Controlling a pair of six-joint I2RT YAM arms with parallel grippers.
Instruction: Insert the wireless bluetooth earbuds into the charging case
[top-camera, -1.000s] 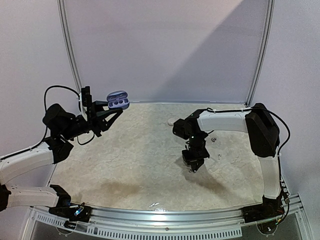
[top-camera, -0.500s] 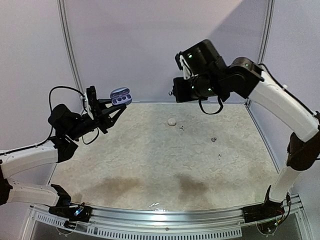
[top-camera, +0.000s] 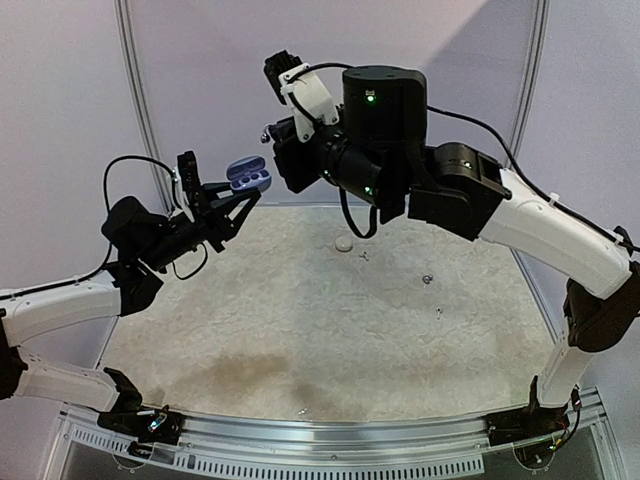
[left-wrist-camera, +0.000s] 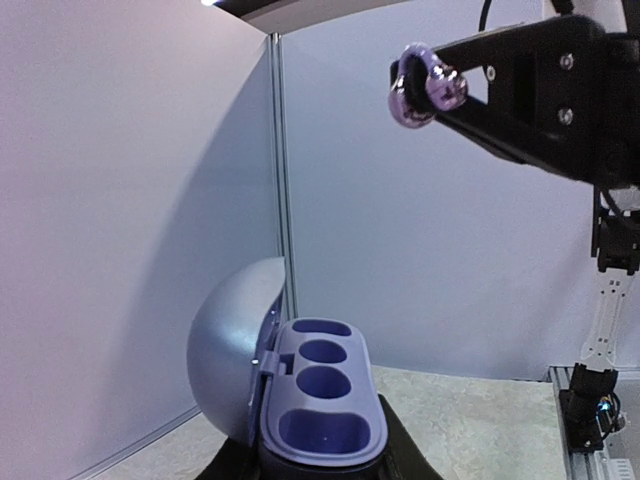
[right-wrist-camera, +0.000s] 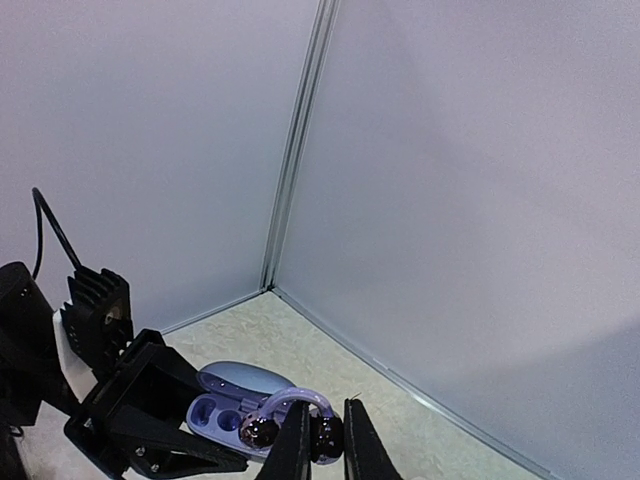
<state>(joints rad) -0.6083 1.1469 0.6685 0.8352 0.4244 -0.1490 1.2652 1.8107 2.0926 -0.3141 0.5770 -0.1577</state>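
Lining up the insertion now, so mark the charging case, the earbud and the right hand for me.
charging case (left-wrist-camera: 322, 404): left wrist view, top face between two pockets.
earbud (left-wrist-camera: 425, 88): left wrist view, its shiny bud end.
right hand (right-wrist-camera: 324, 410): right wrist view, midway between its fingertips.

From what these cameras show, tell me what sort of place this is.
Probably a robot lab booth: left arm and right arm mounted at a table's edge, plain white wall panels in metal framing.

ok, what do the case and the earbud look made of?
Case: likely matte lavender plastic; soft even sheen, moulded wells. Earbud: glossy, perhaps plastic with a metallic coat; sharp mirror-like highlights, plus what looks like a clear loop.
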